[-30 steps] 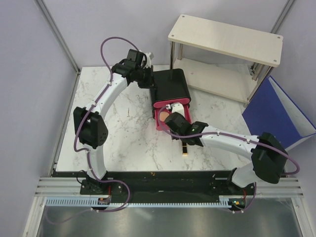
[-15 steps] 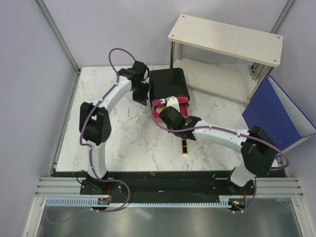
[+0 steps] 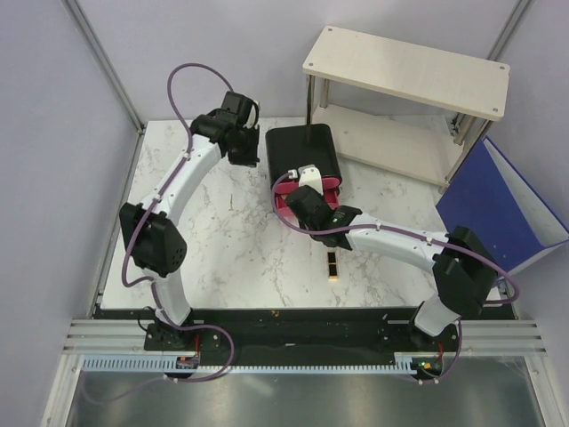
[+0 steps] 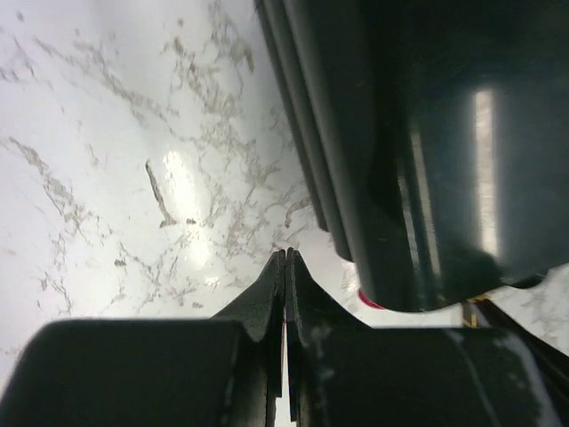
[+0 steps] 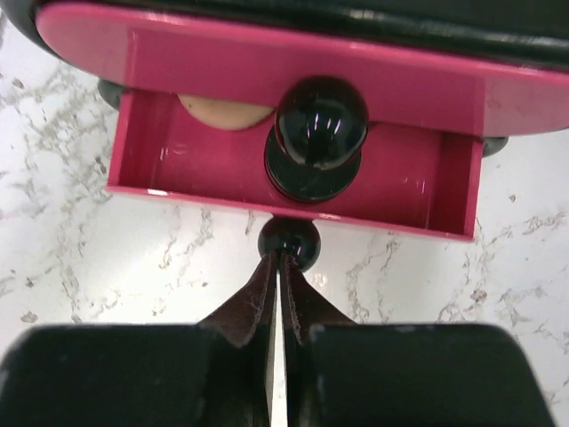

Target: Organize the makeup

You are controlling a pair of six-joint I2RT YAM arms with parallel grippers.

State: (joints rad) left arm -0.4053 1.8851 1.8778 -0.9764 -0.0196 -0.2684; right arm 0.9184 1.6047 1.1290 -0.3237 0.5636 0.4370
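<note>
Now, the left end effector [image 4: 284,258] is closed beside the black box [image 4: 427,133], not bracing it. The right end effector [image 5: 277,267], also closed, touches the knob [image 5: 289,242] of the open drawer [image 5: 196,200] holding disc [image 5: 227,111] and jar [image 5: 320,133]. A push may slip off or shove the box. The lipstick [image 3: 332,265] lies outside on the desk.

You have open counter [image 3: 222,240] left of the black box [image 3: 307,151]. In front of the box, the open pink drawer [image 5: 196,197] juts out, its knob [image 5: 289,242] right at the tips of the right pincer [image 5: 277,262]. A lipstick [image 3: 332,265] lies on the counter nearer you than the drawer. The shelf [image 3: 409,71] and blue bin [image 3: 498,209] close off the far right.
</note>
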